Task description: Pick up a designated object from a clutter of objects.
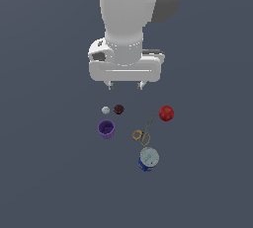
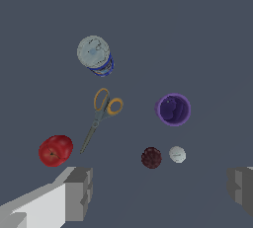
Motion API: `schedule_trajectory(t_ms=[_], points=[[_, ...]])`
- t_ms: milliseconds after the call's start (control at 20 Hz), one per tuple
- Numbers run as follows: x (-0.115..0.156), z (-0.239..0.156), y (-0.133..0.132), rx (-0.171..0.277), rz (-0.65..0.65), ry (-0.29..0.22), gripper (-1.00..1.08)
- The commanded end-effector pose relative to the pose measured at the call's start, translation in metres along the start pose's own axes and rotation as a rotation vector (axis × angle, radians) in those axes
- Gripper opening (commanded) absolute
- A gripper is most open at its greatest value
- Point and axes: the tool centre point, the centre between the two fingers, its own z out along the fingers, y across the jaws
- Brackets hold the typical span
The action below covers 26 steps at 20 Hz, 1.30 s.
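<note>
The designated object, a glossy bright red apple (image 1: 166, 113) (image 2: 56, 150), lies on the dark floor at the exterior view's right of the clutter. My gripper (image 1: 126, 85) (image 2: 160, 192) hangs high above the items, open, with nothing between its fingers (image 2: 79, 192). It is well apart from the apple and stands closer to the dark maroon ball (image 1: 118, 109) (image 2: 151, 157) and the tiny white ball (image 1: 105, 110) (image 2: 177, 154).
A purple cup (image 1: 106, 129) (image 2: 173, 109) stands upright below the two small balls in the exterior view. Yellow-handled scissors (image 1: 143, 131) (image 2: 101, 114) lie between the cup and the apple. A blue can with a silver top (image 1: 147, 159) (image 2: 95, 55) sits nearest the exterior camera.
</note>
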Motion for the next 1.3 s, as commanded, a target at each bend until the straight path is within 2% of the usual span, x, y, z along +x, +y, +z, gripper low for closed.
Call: schedule_trajectory(t_ms=[0,450,800,1250], points=[[0.0,0.0,0.0,0.0,0.0,0.0,1.0],[0.009,-0.023,0.006,0.017,0.026,0.046,1.0],[0.009,-0.022,0.005,0.017,0.024,0.045,1.0],[0.01,0.015,-0.026,-0.003,-0.061,0.036,1.0]])
